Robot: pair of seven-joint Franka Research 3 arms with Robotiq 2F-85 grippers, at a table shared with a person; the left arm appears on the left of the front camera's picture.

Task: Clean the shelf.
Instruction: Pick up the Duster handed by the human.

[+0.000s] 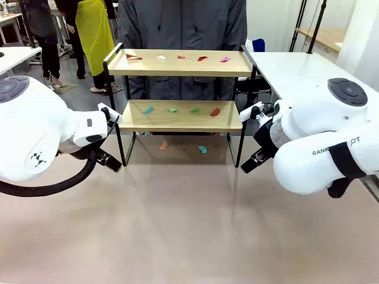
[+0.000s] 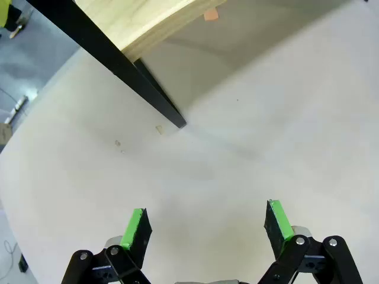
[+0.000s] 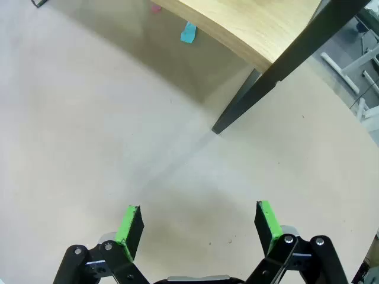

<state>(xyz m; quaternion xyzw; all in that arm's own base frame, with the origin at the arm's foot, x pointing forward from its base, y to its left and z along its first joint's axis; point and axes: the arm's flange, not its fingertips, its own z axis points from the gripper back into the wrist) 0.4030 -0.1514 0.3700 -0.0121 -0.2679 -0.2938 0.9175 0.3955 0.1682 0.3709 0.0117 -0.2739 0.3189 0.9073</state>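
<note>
Two-tier wooden shelf (image 1: 177, 122) in a thin black frame bears small coloured scraps (image 1: 215, 112); left gripper (image 2: 207, 222) and right gripper (image 3: 198, 222) fingers (image 3: 266, 222) released, empty.

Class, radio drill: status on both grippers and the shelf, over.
Left gripper, right gripper: jaws open, empty, flanking the shelf. Coloured scraps on both boards, more beneath. Person standing behind it.

Shelf (image 1: 177, 122): two light wooden boards in thin black frame. Stands upright at far middle of table (image 1: 177, 225). Bears small coloured scraps (image 1: 215, 112) on both boards.
</note>
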